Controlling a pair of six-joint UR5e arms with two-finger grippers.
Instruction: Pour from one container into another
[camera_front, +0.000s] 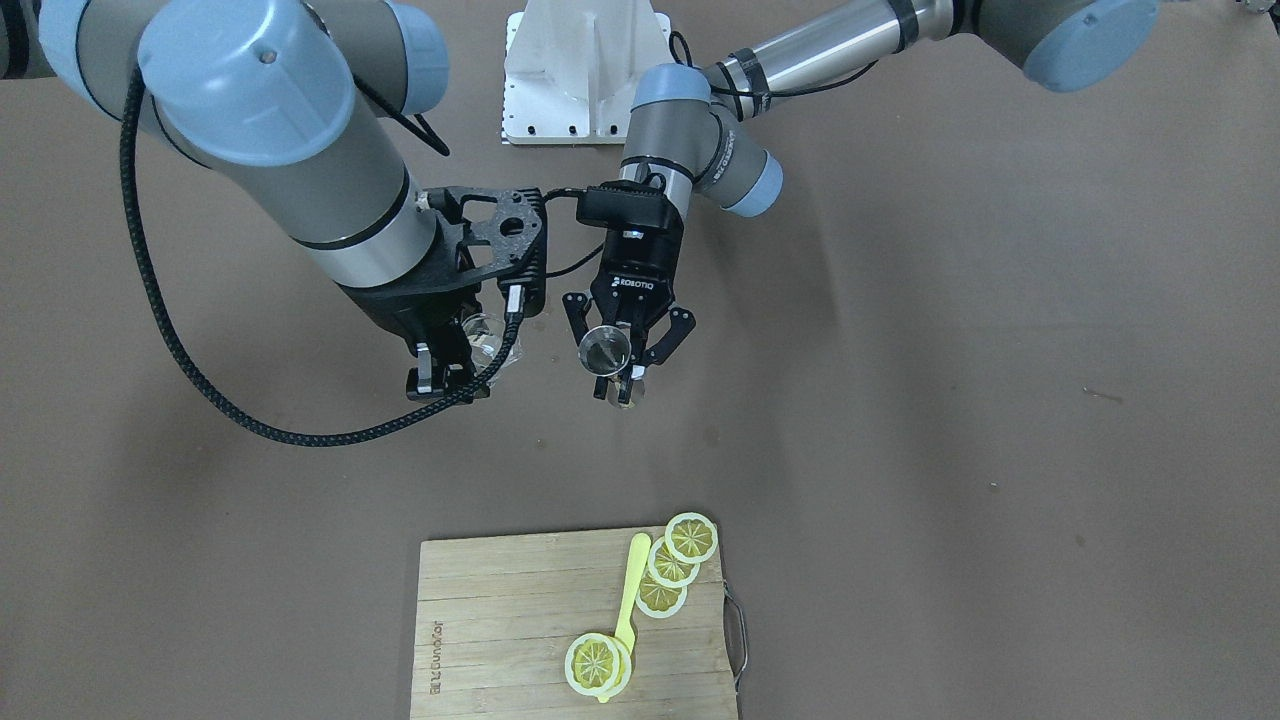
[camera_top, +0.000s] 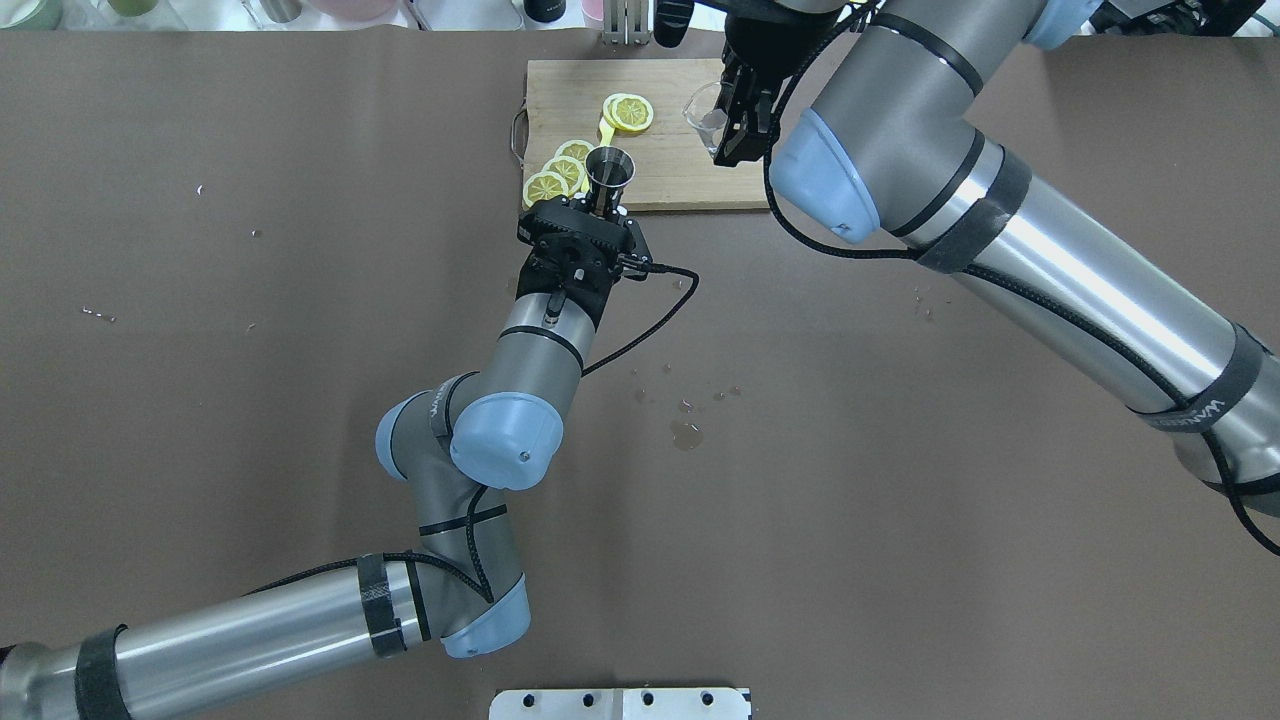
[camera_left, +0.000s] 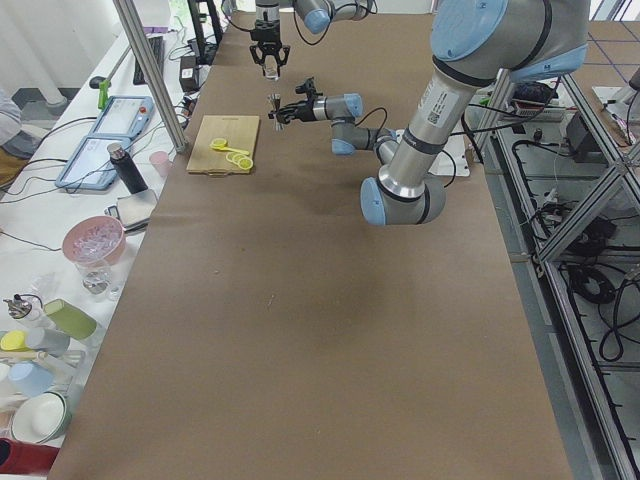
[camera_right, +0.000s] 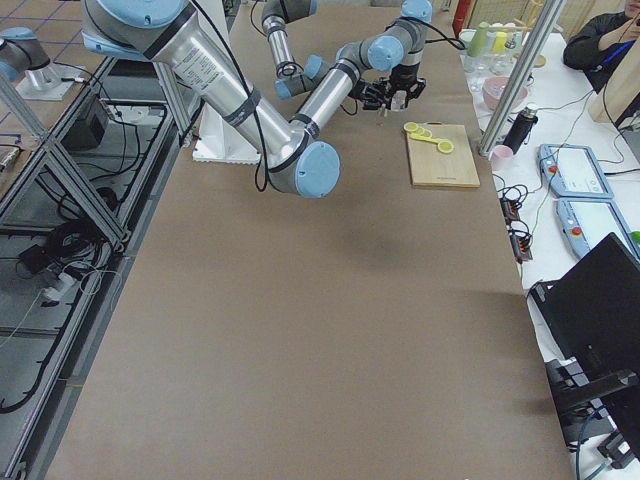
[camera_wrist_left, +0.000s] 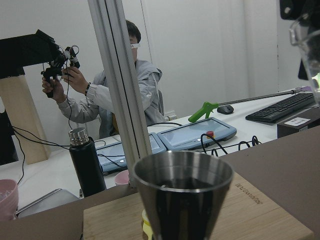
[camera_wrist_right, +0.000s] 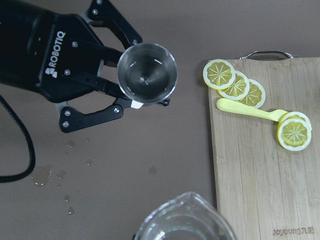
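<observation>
left gripper (camera_front: 622, 385): jaws clenched on the steel jigger (camera_front: 604, 352), upright, mouth up, above the brown surface (camera_front: 900, 450)
right gripper (camera_front: 447, 378): jaws grasping the clear glass (camera_front: 487, 338), just beside the jigger, not touching
cutting board (camera_front: 500, 620): carries lemon slices (camera_front: 691, 537) and a yellow spoon (camera_front: 630, 590)

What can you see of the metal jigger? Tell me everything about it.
The jigger is small, shiny steel, its round open cup facing up and narrowing downward like a cone. It stands upright in the air above the brown table, clamped below the cup by the left gripper, touching nothing else. Inside, the cup looks empty.
</observation>
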